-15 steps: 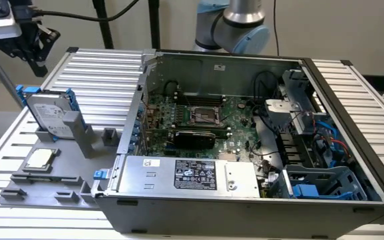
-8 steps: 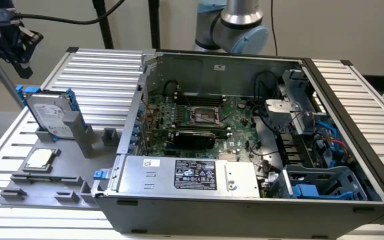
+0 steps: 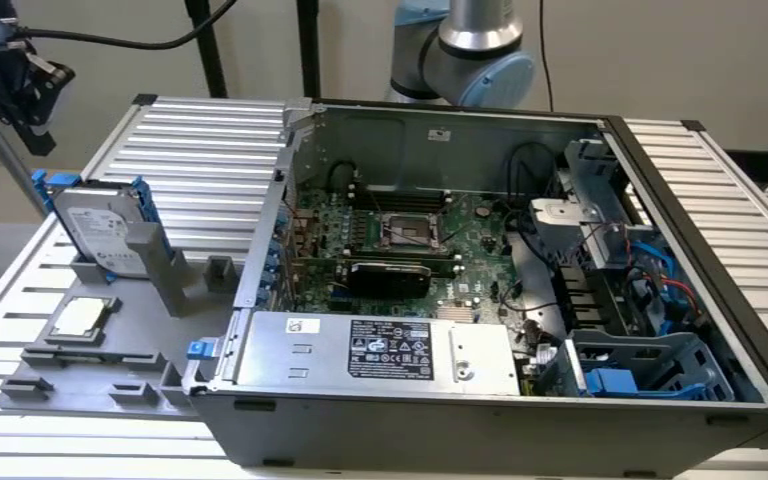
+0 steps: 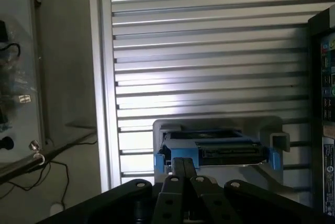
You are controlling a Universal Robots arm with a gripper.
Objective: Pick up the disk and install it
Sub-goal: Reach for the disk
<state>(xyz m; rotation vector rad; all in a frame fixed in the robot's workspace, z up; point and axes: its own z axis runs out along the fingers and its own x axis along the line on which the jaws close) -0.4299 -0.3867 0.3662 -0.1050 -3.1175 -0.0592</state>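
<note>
You have one arm (image 3: 471, 45) and one gripper (image 4: 183, 164) on this job. In the wrist view its two fingers (image 4: 178, 174) appear pressed together with only a thin seam between them and nothing held, so record the gripper as closed and empty. There is one disk (image 3: 95, 222), and it is not yet picked up. It stands on edge in a grey holder (image 3: 157, 268) on the slatted table (image 3: 211, 130), at the exterior view's left, outside the computer case (image 3: 491, 435) and well apart from its open bay. In the exterior view the disk's long axis runs close to upright, leaning slightly, and its labelled face is turned outward. Two blue rails (image 3: 48, 192) frame it, one along each long edge. Note the relation that matters. In the wrist view the disk (image 4: 220, 148) lies straight ahead of the fingertips, apart from them, with its upper end face presented to the gripper. That end runs crosswise to the fingers. The fingertips line up nearer one blue rail than the disk's middle, so you should judge the approach as off-centre. Other items counted are one small square chip (image 3: 80, 318) lying flat on the grey tray near the holder, and one silver box (image 3: 384, 350) with a black label inside the case.
</note>
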